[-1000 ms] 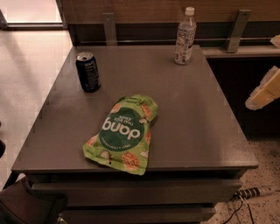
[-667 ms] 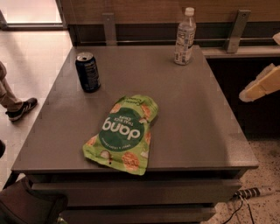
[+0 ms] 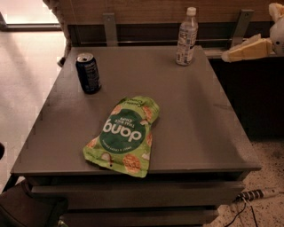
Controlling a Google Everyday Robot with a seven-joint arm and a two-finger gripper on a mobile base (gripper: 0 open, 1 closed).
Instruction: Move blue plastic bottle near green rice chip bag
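The blue plastic bottle (image 3: 186, 37) is a clear bottle with a white cap. It stands upright at the far right corner of the grey table (image 3: 199, 115). The green rice chip bag (image 3: 124, 134) lies flat near the table's front middle, with its "dang" circle facing up. My gripper (image 3: 229, 55) is pale yellow and comes in from the right edge. It hangs beyond the table's far right corner, a short way to the right of the bottle and apart from it. It holds nothing.
A dark soda can (image 3: 88, 73) stands upright at the far left of the table. A wooden wall with metal brackets (image 3: 109, 27) runs behind the table. A person's leg (image 3: 57, 13) shows at the top left. A power strip (image 3: 257, 194) lies on the floor at the lower right.
My gripper has moved up and to the left, closer to the bottle. The person at the left has walked to behind the table. The bottle, bag and can have not moved.
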